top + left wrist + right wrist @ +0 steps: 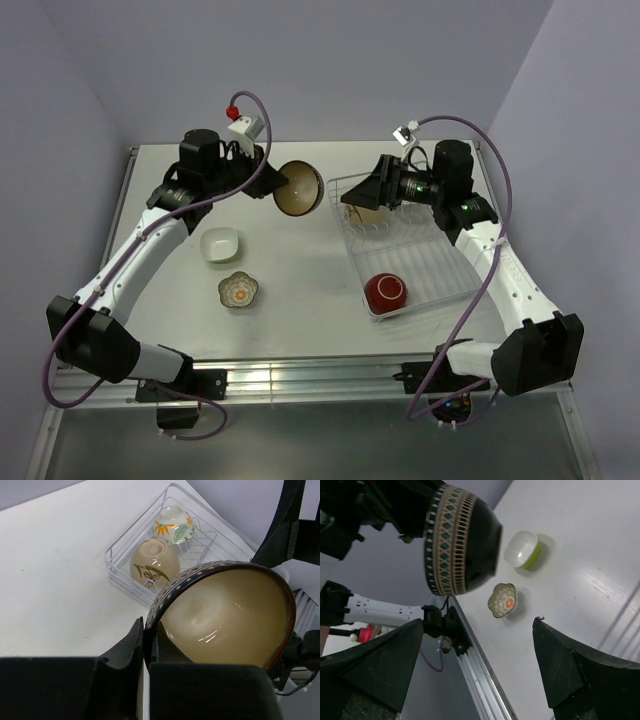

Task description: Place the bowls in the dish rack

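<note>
Jaws of the left gripper (274, 187) are pinched tight on the rim of the dark brown bowl (300, 188), which seen from above hangs clear of the table, tipped on its side just off the far left corner of the dish rack (352, 262); the right gripper (352, 196) is spread wide and empty over the rack's far end, its mouth turned toward that bowl, so the move likely turns on handing the bowl over to the right gripper. A red bowl (385, 291) sits at the rack's near end, while the yellow-green bowl (220, 243), showing only its white inside, and the flower-shaped bowl (239, 290) lie well left of the rack. From the left wrist, the grip has one finger outside the rim and one inside, the bowl's hollow faces the camera, and beyond it the rack's end holds the cream bowl (175, 522) with orange flowers and a beige bowl (155, 562) mouth down, close together; they probably block the nearest tines. From the right wrist, the parted fingers (570, 670) frame the dark bowl's patterned outside, with both loose bowls on the table past it
</note>
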Available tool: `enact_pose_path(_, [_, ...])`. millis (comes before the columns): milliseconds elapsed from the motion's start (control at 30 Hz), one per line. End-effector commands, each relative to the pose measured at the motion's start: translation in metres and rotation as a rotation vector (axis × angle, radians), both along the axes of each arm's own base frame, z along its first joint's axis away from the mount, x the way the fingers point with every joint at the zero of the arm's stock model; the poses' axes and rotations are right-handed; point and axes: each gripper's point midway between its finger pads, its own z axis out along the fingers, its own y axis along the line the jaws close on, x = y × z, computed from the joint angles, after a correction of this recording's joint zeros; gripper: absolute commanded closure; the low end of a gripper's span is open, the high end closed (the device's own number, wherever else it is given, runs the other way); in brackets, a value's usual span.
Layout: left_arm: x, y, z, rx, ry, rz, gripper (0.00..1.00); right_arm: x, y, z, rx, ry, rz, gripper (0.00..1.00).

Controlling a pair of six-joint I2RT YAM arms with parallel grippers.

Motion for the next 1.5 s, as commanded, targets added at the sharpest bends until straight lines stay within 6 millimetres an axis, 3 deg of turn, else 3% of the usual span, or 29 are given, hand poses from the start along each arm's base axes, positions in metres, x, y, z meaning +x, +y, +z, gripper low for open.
enact_pose_path(0, [0.004,-0.009,0.035,-0.121,-0.038,0.011,1.0,-0.001,0.014,0.047,0.114,-0.102,0.026,0.03])
enact_pose_path(300, [0.004,-0.021,0.033,-0.166,0.016,-0.015,1.0,0.007,0.038,0.048,0.14,0.015,-0.022,0.0])
enact_pose_path(567, [0.004,-0.025,0.03,-0.183,0.052,-0.025,1.0,0.014,0.058,0.029,0.088,0.094,-0.025,0.0])
enact_pose_path(800, [-0.003,-0.026,0.033,-0.202,0.06,-0.038,1.0,0.016,0.064,0.02,0.119,0.172,-0.026,0.0])
enact_pose_path(1067, [-0.012,-0.033,0.033,-0.244,0.102,-0.087,1.0,0.012,0.07,0.025,0.151,0.16,0.014,0.0])
enact_pose_path(1300, [-0.013,-0.032,0.029,-0.247,0.112,-0.082,1.0,0.008,0.069,0.028,0.166,0.124,0.032,0.19])
enact_pose_path(1400, [-0.011,-0.032,0.029,-0.247,0.114,-0.077,1.0,0.005,0.07,0.028,0.172,0.128,0.046,0.36])
enact_pose_path(1467, [-0.011,-0.032,0.028,-0.247,0.115,-0.078,1.0,0.005,0.07,0.029,0.169,0.125,0.052,0.55])
